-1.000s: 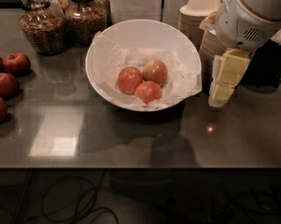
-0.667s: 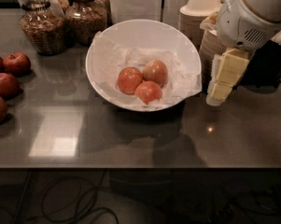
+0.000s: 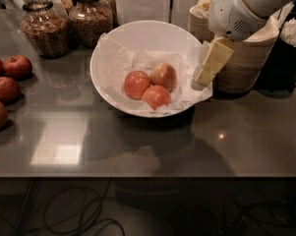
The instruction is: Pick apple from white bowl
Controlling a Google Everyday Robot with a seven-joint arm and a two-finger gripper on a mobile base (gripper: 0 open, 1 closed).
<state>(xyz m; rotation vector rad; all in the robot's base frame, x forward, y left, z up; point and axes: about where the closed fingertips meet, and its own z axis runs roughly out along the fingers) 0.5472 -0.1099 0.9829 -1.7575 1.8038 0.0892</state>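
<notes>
Dark countertop (image 3: pixel 137 146) is occupied by the white bowl (image 3: pixel 113 43), in which the apple (image 3: pixel 136 84) is nested left of centre. The gripper (image 3: pixel 200 78) is held at the bowl's 3 o'clock rim; whether it is open cannot be told. The apple is placed at its 9 o'clock, beyond a paler apple (image 3: pixel 163 76).

dark red apples (image 3: pixel 18 67) left on the grey table (image 3: pixel 137 151), granola jars (image 3: pixel 45 33) behind, stacked bowls (image 3: pixel 246 68) right

end effector (image 3: pixel 202 78) upper right, tilted downward
</notes>
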